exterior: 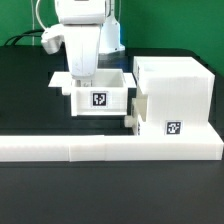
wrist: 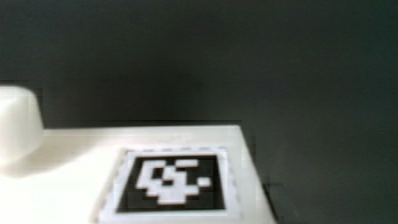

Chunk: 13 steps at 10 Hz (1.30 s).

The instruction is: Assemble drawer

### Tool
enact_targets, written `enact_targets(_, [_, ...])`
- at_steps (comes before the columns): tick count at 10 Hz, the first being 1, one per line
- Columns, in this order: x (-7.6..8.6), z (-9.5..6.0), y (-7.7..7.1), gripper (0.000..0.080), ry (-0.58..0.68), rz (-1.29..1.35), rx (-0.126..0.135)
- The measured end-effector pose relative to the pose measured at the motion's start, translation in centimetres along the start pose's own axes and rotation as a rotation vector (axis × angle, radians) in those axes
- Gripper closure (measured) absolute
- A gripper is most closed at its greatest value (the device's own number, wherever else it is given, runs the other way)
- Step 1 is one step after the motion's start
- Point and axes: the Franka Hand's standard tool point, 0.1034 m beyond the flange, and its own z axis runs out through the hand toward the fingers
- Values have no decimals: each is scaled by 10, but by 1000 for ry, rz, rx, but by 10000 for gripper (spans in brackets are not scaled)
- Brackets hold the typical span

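The white robot arm [exterior: 80,35] stands over the black desk [exterior: 30,100], with its wrist lowered into a small open-topped white plastic tray [exterior: 97,92]. The fingers [exterior: 82,80] sit inside the tray's cavity, hidden by the tray's walls and the wrist housing, so whether they are spread or closed cannot be told, but they are most likely holding something.

The tray surrounds the fingers. Its front wall, on the camera side of them, carries a black-and-white square tag [exterior: 99,98]. A second flat white piece [exterior: 60,80] shows just beyond the tray's far edge, toward the exterior view's left of the fingers; what it is cannot be told.

The large cube-like white plastic housing [exterior: 175,95] stands just beside the tray, on the exterior view's right of the fingers. Whether the two touch cannot be told. A small round white knob [exterior: 130,120] shows low down, at the gap between tray and housing. The housing's front face bears its own square tag [exterior: 174,128].

The long low white wall [exterior: 100,148] lies across the desk nearer the camera than the fingers, in front of both tray and housing.

The wrist view shows a blurred white surface [wrist: 89,145] with a square tag [wrist: 173,180] on it, dark desk behind, and a rounded white form [wrist: 18,120] at one edge.
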Motion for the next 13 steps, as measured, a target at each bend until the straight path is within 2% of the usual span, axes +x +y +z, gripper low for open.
enact_targets(3, [0, 0, 0, 757, 0, 1, 1])
enact_targets(5, [2, -2, 6, 757, -1, 0, 9])
enact_targets(7, [8, -2, 12, 757, 0, 18, 4])
enact_targets(10, [8, -1, 11, 757, 1, 26, 2])
enact_targets(11, [8, -1, 13, 757, 3, 26, -19])
enact_targets(13, [9, 0, 11, 757, 2, 25, -11])
